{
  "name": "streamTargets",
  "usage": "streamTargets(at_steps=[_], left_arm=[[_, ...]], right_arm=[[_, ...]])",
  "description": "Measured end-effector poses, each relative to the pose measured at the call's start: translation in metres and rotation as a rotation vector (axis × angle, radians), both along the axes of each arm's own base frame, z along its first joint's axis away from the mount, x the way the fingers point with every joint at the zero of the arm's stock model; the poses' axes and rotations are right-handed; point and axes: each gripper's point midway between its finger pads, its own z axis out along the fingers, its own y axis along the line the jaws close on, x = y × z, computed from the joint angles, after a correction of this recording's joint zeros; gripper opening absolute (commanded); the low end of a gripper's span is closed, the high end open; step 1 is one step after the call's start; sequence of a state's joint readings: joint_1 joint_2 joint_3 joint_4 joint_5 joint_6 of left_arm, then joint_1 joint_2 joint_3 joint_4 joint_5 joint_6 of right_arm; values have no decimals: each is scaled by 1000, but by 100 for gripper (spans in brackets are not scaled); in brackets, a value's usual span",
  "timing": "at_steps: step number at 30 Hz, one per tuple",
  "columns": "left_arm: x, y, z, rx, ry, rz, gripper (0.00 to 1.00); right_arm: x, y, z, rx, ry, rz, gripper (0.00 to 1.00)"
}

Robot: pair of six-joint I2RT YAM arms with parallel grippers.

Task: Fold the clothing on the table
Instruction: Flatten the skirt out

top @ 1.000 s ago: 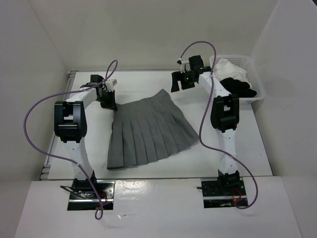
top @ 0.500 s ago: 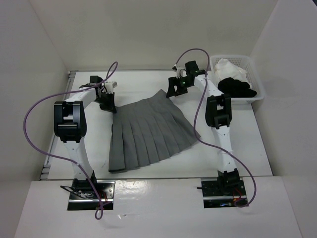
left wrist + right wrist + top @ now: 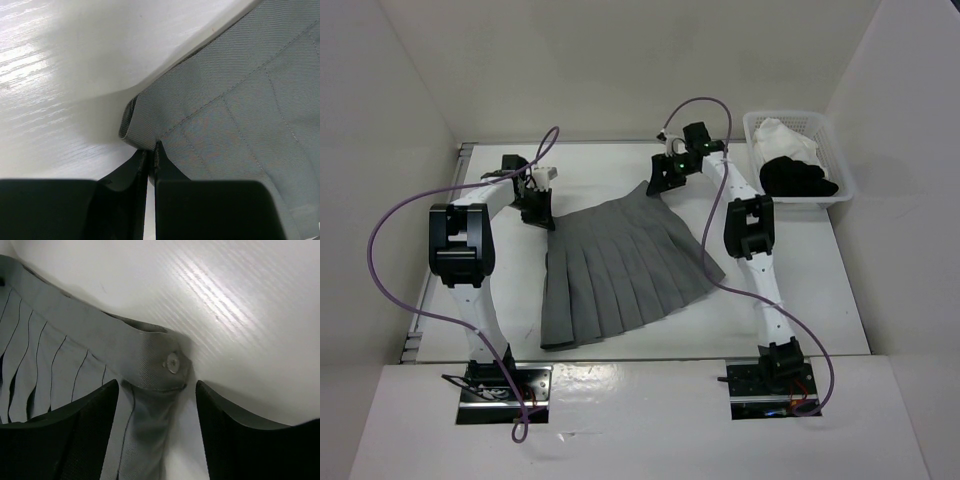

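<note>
**Both grippers at the waistband ends**

Our left gripper (image 3: pixel 151 152) has its fingers pressed together on one waistband corner of the grey pleated skirt (image 3: pixel 620 265), and the cloth spreads ahead and to their right. Our right gripper (image 3: pixel 156 385) has its fingers apart, straddling the other waistband end, with the button (image 3: pixel 173 361) just ahead between them. Both arms reach forward over the table (image 3: pixel 800 300), wrists tipped down. The skirt lies flat, its waistband at the fingers and its hem toward the bases. We cannot make out how deep the left pinch goes.
</note>
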State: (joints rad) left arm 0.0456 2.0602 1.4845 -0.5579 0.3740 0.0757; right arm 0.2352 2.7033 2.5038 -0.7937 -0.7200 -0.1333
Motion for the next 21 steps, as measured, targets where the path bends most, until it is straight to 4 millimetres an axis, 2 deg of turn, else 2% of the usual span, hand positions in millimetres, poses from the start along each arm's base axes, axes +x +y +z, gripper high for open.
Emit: streamTargets(at_steps=[5,6,8,9,12,16,17,19,21], left_arm=[[-1,0,-2,3,3,-2,2],[-2,0,-2,3,3,-2,2],[-3,0,-3,3,6,-3,1],[-3,0,-4,3,6,-3,1],[-3,1,-4,5,4,-2,0],[0,3,7,21,-12,4,0],[2,4,14,26,-23,7,0],[12,5,42,33,-80,12,0],[27,5,83,37,-175,12,0]], right_arm=[[-12,21,-5,2,11,50,43],[-15,24,-7,5,16,59,26],[-18,27,-12,2,25,70,3],[-22,28,-15,7,43,72,0],[-30,31,-16,14,66,79,0],[-40,22,-12,-32,82,54,0],[-42,19,-8,-46,81,46,0],[-42,14,11,-67,54,28,0],[-42,10,45,-76,-1,11,0]])
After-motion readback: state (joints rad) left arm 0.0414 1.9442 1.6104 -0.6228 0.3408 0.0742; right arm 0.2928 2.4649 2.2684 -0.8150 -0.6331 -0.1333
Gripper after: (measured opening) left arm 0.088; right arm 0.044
